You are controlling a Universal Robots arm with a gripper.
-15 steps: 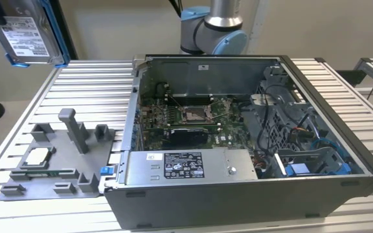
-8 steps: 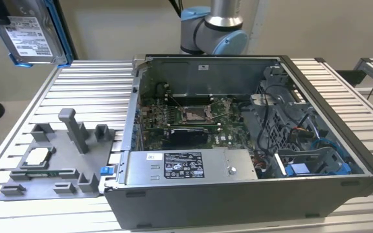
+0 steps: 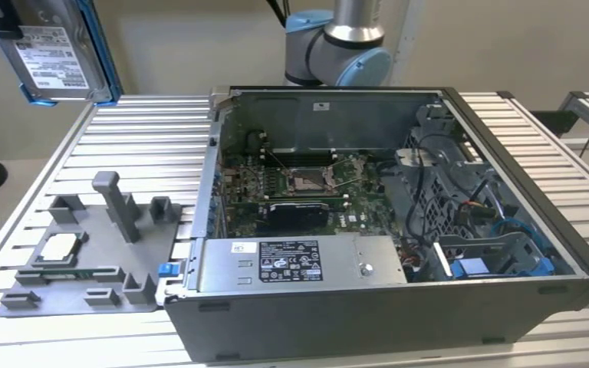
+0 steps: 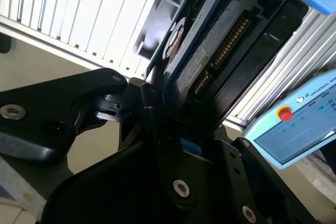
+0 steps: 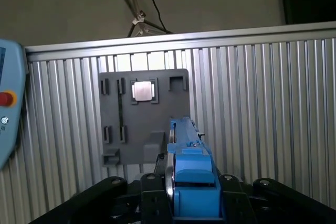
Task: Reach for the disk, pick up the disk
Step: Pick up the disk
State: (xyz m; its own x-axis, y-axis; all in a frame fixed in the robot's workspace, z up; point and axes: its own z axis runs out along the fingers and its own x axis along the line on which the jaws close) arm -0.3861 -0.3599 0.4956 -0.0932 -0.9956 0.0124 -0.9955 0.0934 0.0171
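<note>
- While it sits in the upper left of the exterior view, the disk (image 3: 57, 50) is up in the air, well clear of the tabletop (image 3: 131, 123).
- In the second wrist view, the hand (image 4: 163, 98) is clamped tight on the disk's edge.
- Lower left: gray holder plate (image 3: 100, 257) on the tabletop, small silver chip (image 3: 59, 247) sitting in it.
- Center to right: open computer case (image 3: 376, 322), motherboard showing.
</note>
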